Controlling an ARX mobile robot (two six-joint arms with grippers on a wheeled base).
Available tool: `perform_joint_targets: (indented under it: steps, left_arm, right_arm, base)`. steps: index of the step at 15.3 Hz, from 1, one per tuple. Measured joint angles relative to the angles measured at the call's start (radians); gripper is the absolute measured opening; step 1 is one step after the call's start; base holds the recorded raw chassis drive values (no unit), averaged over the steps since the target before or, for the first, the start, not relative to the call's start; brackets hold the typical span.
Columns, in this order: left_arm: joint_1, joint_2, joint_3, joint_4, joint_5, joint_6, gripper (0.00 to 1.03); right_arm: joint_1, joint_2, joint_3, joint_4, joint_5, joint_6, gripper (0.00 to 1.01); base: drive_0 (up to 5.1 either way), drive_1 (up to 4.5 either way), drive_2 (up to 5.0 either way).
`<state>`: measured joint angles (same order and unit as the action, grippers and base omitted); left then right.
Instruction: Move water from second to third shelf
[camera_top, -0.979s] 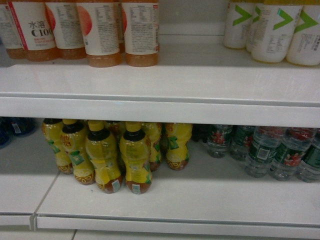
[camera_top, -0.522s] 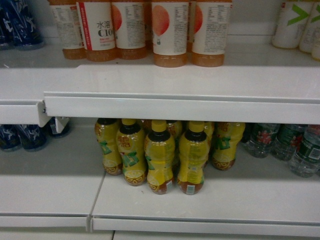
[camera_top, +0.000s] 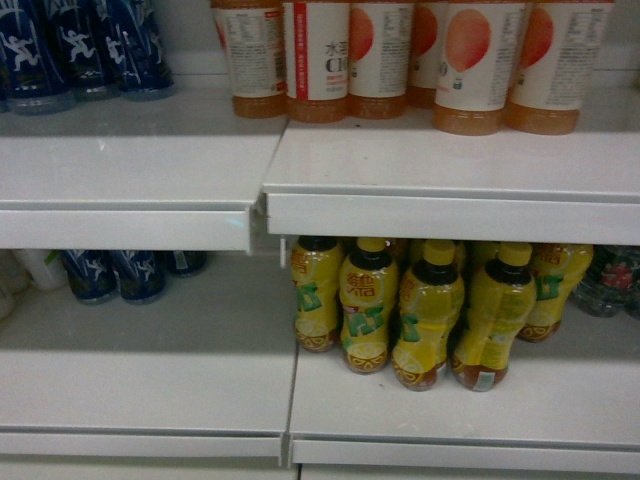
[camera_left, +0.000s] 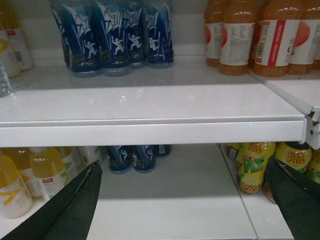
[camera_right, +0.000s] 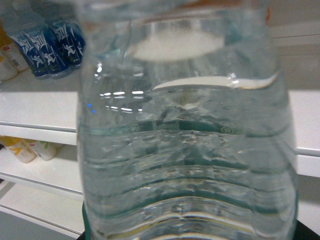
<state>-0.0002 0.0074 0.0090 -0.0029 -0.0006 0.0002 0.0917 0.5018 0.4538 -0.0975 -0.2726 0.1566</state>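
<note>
We have the water bottle (camera_right: 185, 135) filling almost the whole right wrist picture, its ribbed clear wall pressed close to the lens with a strip of green label along the bottom edge; we judge that our right gripper is clenched around it, though the fingers themselves are out of sight. The left gripper (camera_left: 185, 200) hangs released, its two dark fingers (camera_left: 75, 205) spread wide at the lower corners of the left wrist picture, carrying nothing. In the head picture neither arm shows: we see orange drinks (camera_top: 400, 60) at the upper right, blue bottles (camera_top: 80, 45) at the upper left, yellow tea bottles (camera_top: 420, 310) at lower centre, and a few more water bottles (camera_top: 610, 280) at the right edge. The main risk is that the bottle blocks the right wrist camera, so we cannot see the shelf lip (camera_right: 40, 130) as we approach; we could strike the edge or knock a neighbouring bottle over. A smooth, wet-looking wall might also slip if the grip sits low.
</note>
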Motion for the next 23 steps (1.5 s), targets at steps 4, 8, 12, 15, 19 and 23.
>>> perform_joint_targets:
  steps: [4, 8, 12, 15, 19, 23]
  left_arm:
    - [0.000, 0.000, 0.000, 0.000, 0.000, 0.000, 0.98]
    - [0.000, 0.000, 0.000, -0.001, 0.000, 0.000, 0.98]
    - [0.000, 0.000, 0.000, 0.000, 0.000, 0.000, 0.98]
    - [0.000, 0.000, 0.000, -0.002, 0.000, 0.000, 0.98]
    - [0.000, 0.000, 0.000, 0.000, 0.000, 0.000, 0.98]
    - [0.000, 0.000, 0.000, 0.000, 0.000, 0.000, 0.98]
  right_arm:
    - [0.000, 0.000, 0.000, 0.000, 0.000, 0.000, 0.42]
    - [0.000, 0.000, 0.000, 0.000, 0.000, 0.000, 0.42]
    - [0.000, 0.000, 0.000, -0.001, -0.001, 0.000, 0.42]
    - [0.000, -0.002, 0.000, 0.002, 0.000, 0.000, 0.42]
    - [0.000, 0.000, 0.000, -0.001, 0.000, 0.000, 0.42]
    - [0.000, -0.002, 0.000, -0.003, 0.000, 0.000, 0.42]
  base:
    - [-4.4, 2.07, 2.1]
    - [-4.3, 2.10, 2.1]
    - [-4.3, 2.05, 2.0]
    - [-4.3, 2.08, 2.1]
    - [-4.3, 2.05, 2.1]
    - [-4.4, 1.94, 1.9]
